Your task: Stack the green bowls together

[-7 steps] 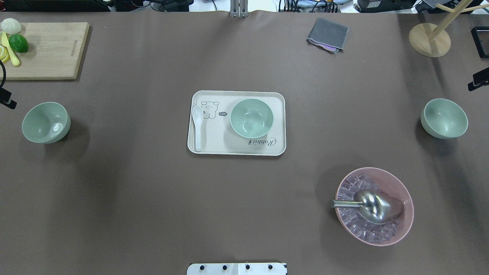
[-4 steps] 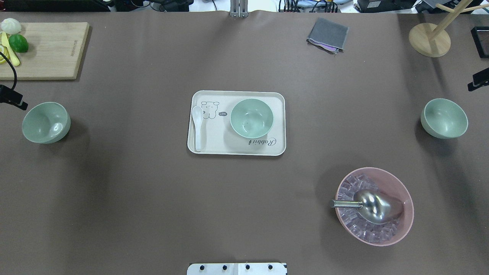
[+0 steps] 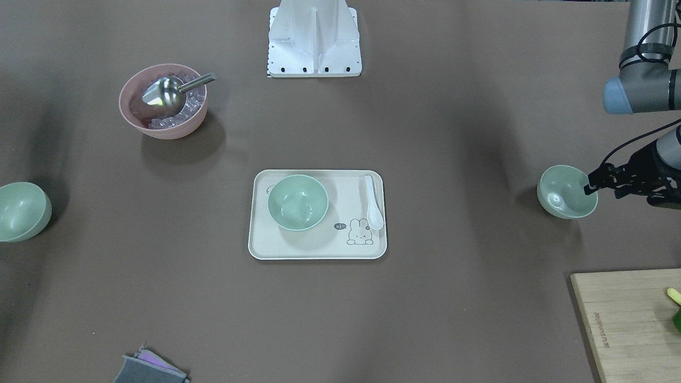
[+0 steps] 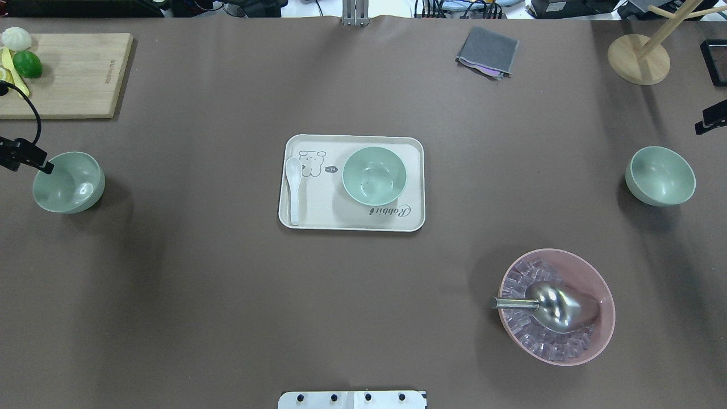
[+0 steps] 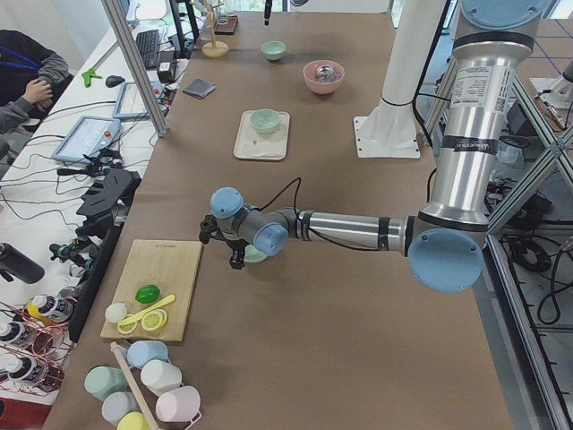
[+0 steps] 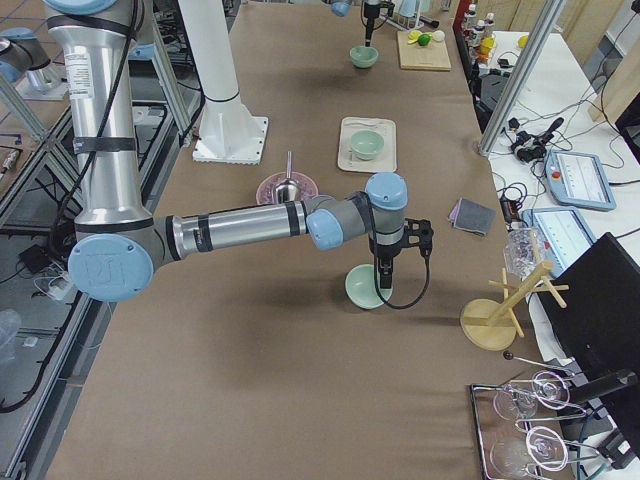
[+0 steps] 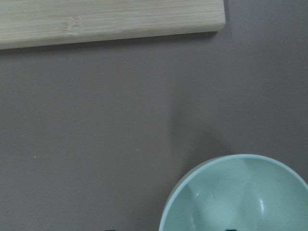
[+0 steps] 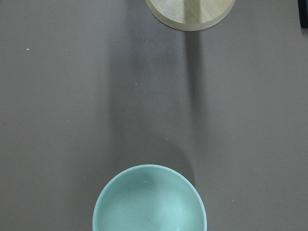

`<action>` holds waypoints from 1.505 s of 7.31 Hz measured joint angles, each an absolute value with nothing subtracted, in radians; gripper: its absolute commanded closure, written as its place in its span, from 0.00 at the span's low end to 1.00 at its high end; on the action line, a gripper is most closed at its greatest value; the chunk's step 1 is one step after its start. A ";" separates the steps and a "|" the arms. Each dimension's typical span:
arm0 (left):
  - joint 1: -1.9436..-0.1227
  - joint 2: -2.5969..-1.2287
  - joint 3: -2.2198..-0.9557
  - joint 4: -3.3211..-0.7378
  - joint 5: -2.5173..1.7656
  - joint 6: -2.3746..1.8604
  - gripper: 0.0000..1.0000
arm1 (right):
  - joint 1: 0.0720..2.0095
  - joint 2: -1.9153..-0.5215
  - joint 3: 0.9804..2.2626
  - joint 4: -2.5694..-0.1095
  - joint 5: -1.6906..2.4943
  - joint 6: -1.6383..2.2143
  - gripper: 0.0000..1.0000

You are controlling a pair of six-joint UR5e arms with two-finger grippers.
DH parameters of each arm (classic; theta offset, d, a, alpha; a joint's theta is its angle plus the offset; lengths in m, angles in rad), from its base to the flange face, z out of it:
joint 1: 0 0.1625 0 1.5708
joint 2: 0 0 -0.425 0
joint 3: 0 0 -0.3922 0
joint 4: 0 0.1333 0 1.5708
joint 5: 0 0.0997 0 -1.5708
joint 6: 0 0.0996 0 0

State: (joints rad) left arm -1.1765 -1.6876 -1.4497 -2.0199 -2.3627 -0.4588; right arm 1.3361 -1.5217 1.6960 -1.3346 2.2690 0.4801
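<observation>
The left gripper advances from the table's left edge and now hangs at the outer rim of the green bowl on that side, after standing clear of it a second ago. Its black cable trails in with it, now looping in front of the near edge of the cutting board.

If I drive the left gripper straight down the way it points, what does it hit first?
Most likely the rim of the green bowl on the robot's left, on its outer side: the left gripper sits over that edge. Its height above is unclear.
</observation>
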 measured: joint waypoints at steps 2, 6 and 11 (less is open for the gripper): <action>-1.167 -1.687 -1.443 -2.028 -2.357 -0.459 0.38 | 1.336 -1.521 1.699 -1.335 2.268 0.484 0.00; -1.163 -1.688 -1.431 -2.031 -2.355 -0.459 0.44 | 1.336 -1.522 1.702 -1.335 2.267 0.488 0.00; -1.155 -1.699 -1.402 -2.032 -2.355 -0.455 0.86 | 1.336 -1.522 1.703 -1.335 2.267 0.488 0.00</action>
